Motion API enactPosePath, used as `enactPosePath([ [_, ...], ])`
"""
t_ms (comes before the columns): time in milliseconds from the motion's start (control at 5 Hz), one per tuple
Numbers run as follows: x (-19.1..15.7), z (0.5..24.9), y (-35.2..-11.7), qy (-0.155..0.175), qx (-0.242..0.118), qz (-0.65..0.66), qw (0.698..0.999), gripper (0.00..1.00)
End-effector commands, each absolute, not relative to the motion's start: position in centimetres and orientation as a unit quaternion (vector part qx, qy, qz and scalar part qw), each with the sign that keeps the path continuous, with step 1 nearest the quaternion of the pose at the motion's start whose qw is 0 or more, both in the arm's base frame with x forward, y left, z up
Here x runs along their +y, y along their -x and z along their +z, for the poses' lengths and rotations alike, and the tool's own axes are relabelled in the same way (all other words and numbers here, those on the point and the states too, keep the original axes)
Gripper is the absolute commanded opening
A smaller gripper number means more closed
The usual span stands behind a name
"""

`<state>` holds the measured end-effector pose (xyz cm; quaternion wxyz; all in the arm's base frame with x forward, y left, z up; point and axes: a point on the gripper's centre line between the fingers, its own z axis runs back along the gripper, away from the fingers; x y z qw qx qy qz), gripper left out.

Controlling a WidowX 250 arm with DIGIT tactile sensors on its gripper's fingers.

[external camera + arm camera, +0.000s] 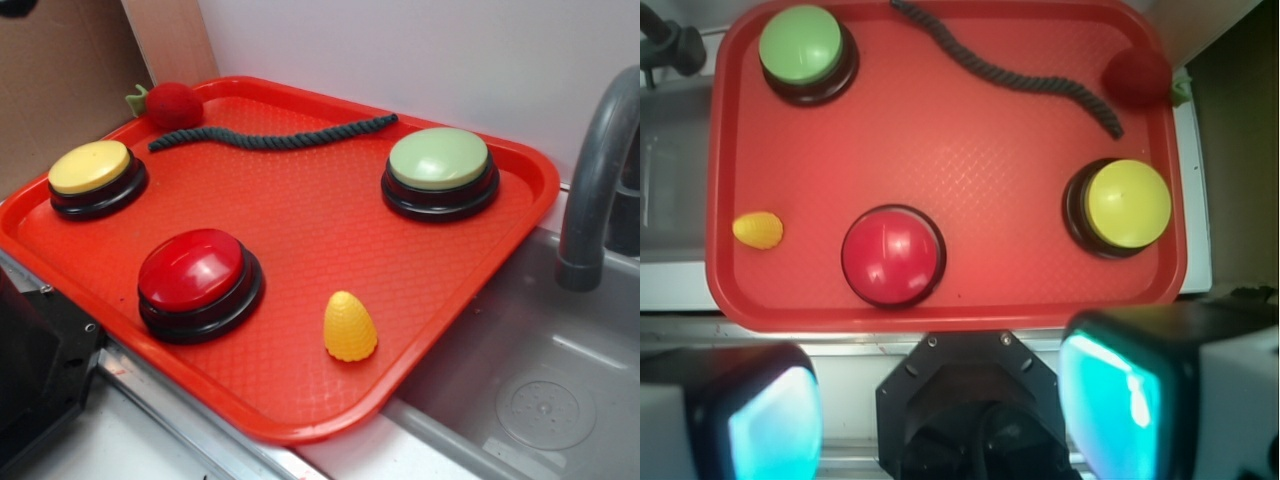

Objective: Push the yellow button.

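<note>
On the red textured plastic tray (300, 215), the round yellow push button on a black ring base (90, 167) sits near the tray's left edge in the exterior view, and at the right side (1127, 203) in the wrist view. Close beside it stands a larger glossy red dome button (192, 268); a pale green button (439, 159) occupies the opposite corner, well apart. A dark braided rope (270, 138) snakes along the far side, ending next to a red plush strawberry (172, 104). A small yellow ridged corn-shaped cone (350, 326) stands near the sink-side edge. The gripper (940, 420) hangs outside the tray's near rim, its translucent fingers (775, 425) spread wide, grasping nothing. A grey faucet (600, 180) arches over the steel sink (520, 390).
</note>
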<state>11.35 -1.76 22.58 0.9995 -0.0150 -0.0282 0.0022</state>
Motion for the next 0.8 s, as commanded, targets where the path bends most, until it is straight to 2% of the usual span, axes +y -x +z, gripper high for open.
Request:
enactPosePath([
  [0, 7.7, 18.0, -14.5, 0.04, -0.066, 0.033, 0.997, 1.0],
  [200, 10.0, 14.9, -16.1, 0.022, -0.043, 0.016, 0.999, 1.0],
  [400, 11.9, 11.8, -17.2, 0.021, -0.037, 0.009, 0.999, 1.0],
  [600, 12.9, 9.4, -18.0, -0.009, -0.04, 0.014, 0.999, 1.0],
])
